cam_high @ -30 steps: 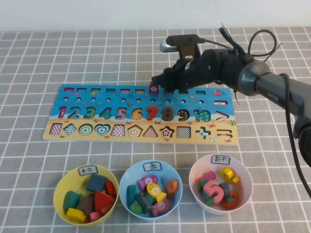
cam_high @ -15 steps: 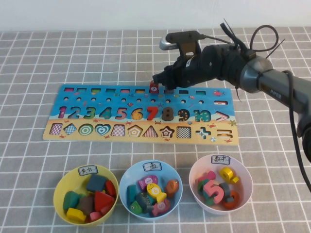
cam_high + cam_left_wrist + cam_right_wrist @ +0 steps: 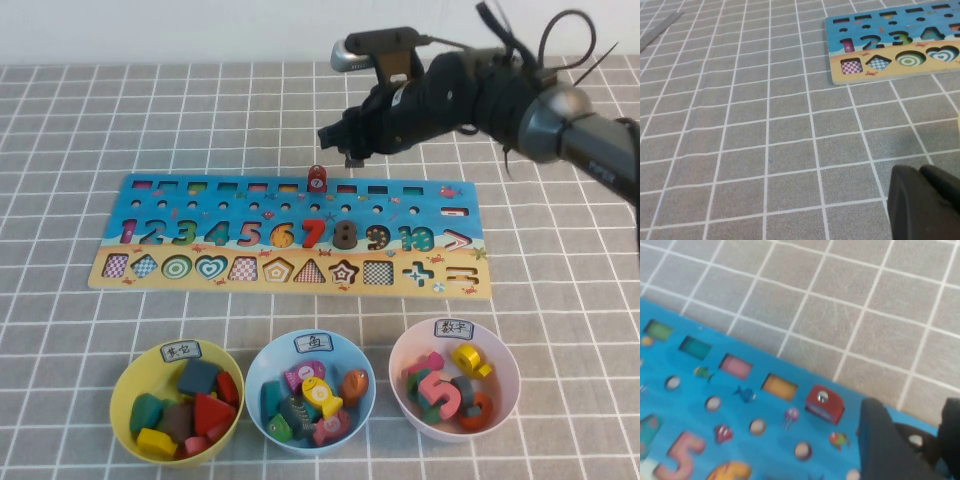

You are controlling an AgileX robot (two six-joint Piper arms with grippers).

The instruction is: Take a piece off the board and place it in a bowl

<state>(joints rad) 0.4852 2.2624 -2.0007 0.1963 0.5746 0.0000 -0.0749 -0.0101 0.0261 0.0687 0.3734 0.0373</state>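
My right gripper (image 3: 341, 141) hangs above the cloth just behind the board (image 3: 200, 207), level with its far edge. It is shut on the small dark piece (image 3: 913, 441), whose white round spot shows between the fingers (image 3: 880, 440) in the right wrist view. The red piece marked 7 (image 3: 317, 178) still stands on the board's top row, also in the right wrist view (image 3: 824, 402). The light blue bowl (image 3: 262, 366) with a paper label sits in front of the board, in the middle of the three bowls, and holds several fish pieces. My left gripper (image 3: 922, 200) is shut, low over bare cloth left of the board (image 3: 890, 47).
A yellow bowl (image 3: 128, 380) of shape pieces stands left of the blue bowl, and a pale pink-white bowl (image 3: 505, 370) of numerals right of it. Empty numeral and shape slots fill the board's lower rows. A grey checked cloth covers the table.
My right gripper has risen from the board's top row and drawn back behind it, carrying the dark piece. The red piece stayed on the board.
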